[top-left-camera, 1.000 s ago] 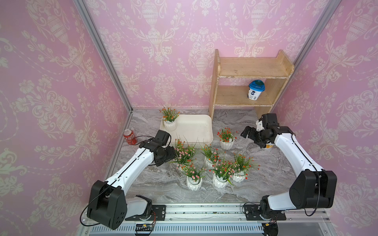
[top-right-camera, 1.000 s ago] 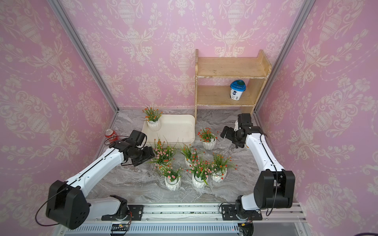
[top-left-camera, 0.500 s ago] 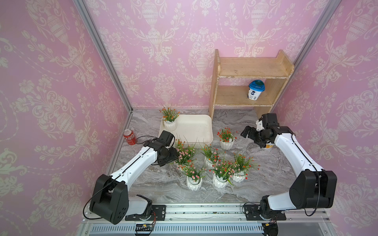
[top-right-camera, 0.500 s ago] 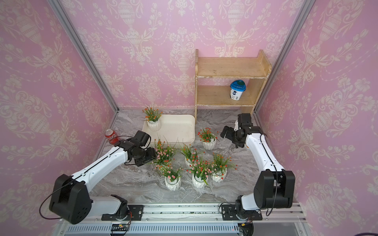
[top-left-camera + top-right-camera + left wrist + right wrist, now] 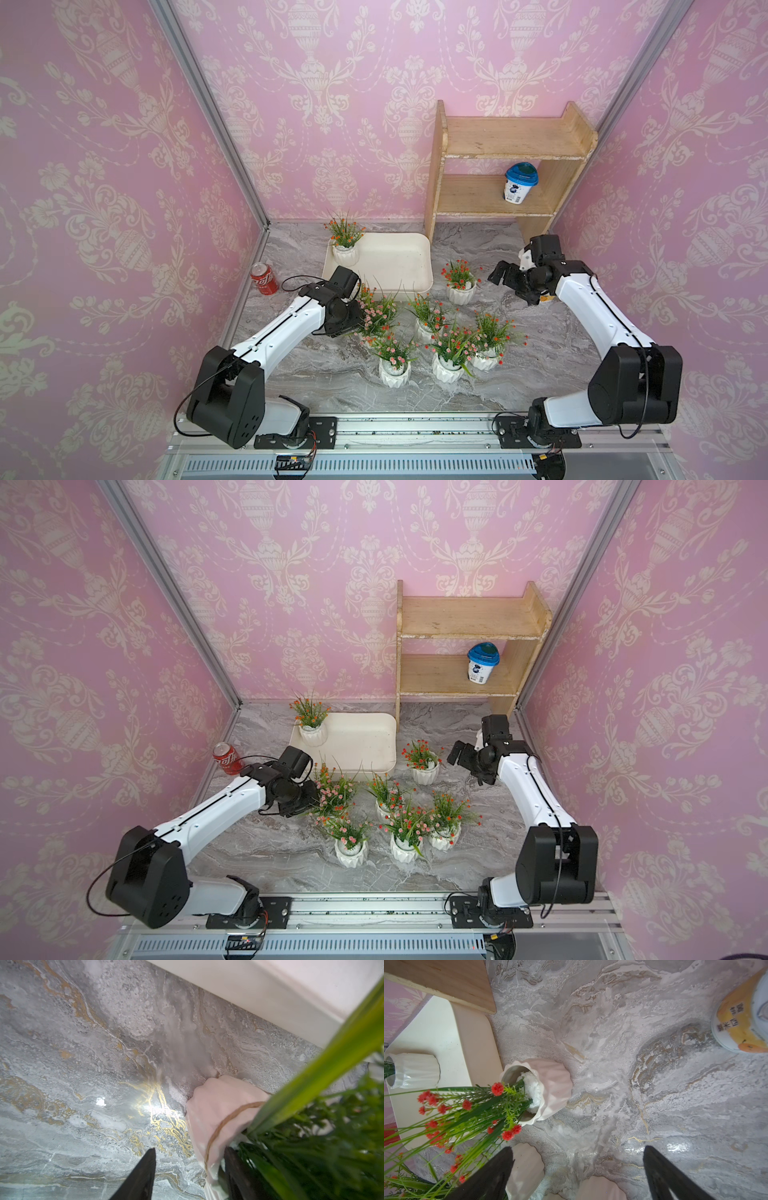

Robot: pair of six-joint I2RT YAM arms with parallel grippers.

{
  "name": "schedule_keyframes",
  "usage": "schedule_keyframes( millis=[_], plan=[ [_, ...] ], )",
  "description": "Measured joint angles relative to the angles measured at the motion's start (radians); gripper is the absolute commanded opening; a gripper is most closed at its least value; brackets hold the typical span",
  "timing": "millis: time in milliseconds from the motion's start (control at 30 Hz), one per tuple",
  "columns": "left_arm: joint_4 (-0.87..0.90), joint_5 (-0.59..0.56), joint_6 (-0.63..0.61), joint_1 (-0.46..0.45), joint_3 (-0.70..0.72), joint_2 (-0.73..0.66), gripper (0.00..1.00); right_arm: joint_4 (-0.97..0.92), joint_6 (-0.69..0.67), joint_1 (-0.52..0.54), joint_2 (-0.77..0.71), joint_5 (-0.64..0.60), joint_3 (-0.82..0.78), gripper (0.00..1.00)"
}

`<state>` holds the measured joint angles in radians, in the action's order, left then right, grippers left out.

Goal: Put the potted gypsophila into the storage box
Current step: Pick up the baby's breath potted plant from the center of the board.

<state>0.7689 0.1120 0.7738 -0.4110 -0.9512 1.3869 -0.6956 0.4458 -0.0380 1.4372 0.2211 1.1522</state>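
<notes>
Now we count six potted gypsophila (image 5: pixel 394 372) on the marble tabletop (image 5: pixel 332 374), one in the storage box (image 5: pixel 399 270).
Nearest, at six o'clock, ribbed white pots of green sprigs with red and pink blossoms cluster. At their nine o'clock our left gripper (image 5: pixel 190 1150) reaches in, fingers spread around a twine-tied pot (image 5: pixel 216 1113), one finger clear of it. At three o'clock our right gripper (image 5: pixel 577 1148) hovers, fingers wide and empty. At twelve, the box holds one upright pot (image 5: pixel 345 254) in its ten-o'clock corner.

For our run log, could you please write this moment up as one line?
left gripper: open around pink-blossomed potted gypsophila | right gripper: open, empty | storage box: orange-blossomed pot inside | other pots: on marble table
</notes>
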Motion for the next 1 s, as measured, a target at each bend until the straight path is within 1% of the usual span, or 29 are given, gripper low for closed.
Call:
schedule_keyframes(
  millis=[467, 700, 1000],
  plan=[
    [-0.023, -0.003, -0.002, -0.029, -0.002, 0.05, 0.4, 0.003, 0.0, 0.0, 0.0, 0.0, -0.008, 1.0],
    [-0.028, -0.005, -0.007, -0.036, -0.006, 0.057, 0.28, 0.003, -0.002, 0.0, 0.0, 0.008, -0.018, 1.0],
    [-0.022, -0.008, -0.018, -0.039, -0.021, 0.068, 0.19, 0.004, -0.009, 0.0, 0.0, 0.037, -0.02, 1.0]
  ],
)
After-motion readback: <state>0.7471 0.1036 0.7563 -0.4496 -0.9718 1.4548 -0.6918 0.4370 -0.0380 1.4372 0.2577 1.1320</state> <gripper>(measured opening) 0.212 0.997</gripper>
